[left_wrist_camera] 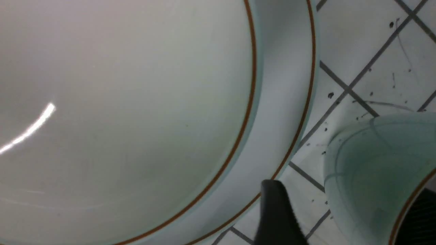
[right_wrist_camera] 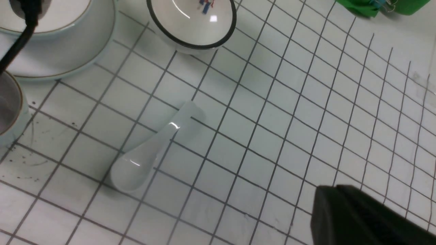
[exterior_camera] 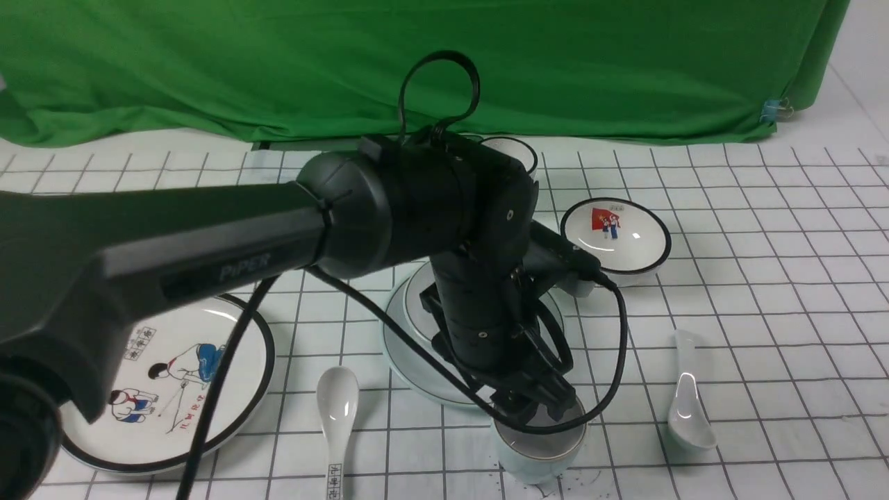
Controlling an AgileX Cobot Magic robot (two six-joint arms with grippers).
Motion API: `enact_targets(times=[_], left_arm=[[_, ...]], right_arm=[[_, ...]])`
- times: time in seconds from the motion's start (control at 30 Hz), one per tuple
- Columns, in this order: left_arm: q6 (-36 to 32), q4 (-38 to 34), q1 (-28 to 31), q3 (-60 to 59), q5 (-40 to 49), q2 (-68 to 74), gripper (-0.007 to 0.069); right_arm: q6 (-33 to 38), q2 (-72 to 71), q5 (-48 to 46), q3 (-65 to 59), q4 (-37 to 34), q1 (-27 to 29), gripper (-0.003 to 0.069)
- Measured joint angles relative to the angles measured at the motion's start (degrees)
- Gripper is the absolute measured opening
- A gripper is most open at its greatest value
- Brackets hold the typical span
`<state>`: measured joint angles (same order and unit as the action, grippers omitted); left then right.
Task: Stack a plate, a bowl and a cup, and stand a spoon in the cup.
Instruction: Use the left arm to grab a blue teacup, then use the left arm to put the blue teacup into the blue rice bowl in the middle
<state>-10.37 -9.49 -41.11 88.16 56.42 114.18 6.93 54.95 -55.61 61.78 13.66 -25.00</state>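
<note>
The pale blue-green bowl (exterior_camera: 419, 305) sits in the pale blue-green plate (exterior_camera: 410, 375) at the table's middle. The pale blue-green cup (exterior_camera: 538, 455) stands just in front of them, near the front edge. My left gripper (exterior_camera: 535, 406) is down over the cup's rim. In the left wrist view my left gripper (left_wrist_camera: 344, 217) is open, one finger (left_wrist_camera: 276, 217) outside the cup (left_wrist_camera: 368, 177) with a gap to its wall, the other inside it. The plain white spoon (exterior_camera: 687, 403) lies to the right. My right gripper (right_wrist_camera: 327, 195) is shut and empty, above the grid away from the spoon (right_wrist_camera: 153, 149).
A cartoon plate (exterior_camera: 173, 389) lies front left, with a printed-handle spoon (exterior_camera: 338, 417) beside it. A red-flag bowl (exterior_camera: 615, 236) and a black-rimmed white cup (exterior_camera: 514, 154) stand behind. The green cloth (exterior_camera: 417, 62) backs the table. My left arm hides much of the bowl.
</note>
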Motion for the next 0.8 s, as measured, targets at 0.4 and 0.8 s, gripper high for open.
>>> enact_targets(times=[0.4,0.8], left_arm=[[-0.8,-1.0,1.7,3.7,2.3,-5.1,0.0000],[-3.1,-0.4,14.9,10.2,3.0,-3.8,0.0000]], right_arm=[[0.0,0.0,0.3,0.0,0.0,0.0,0.0050],[-1.1,3.3,1.2,0.0,-0.1,0.0,0.0050]])
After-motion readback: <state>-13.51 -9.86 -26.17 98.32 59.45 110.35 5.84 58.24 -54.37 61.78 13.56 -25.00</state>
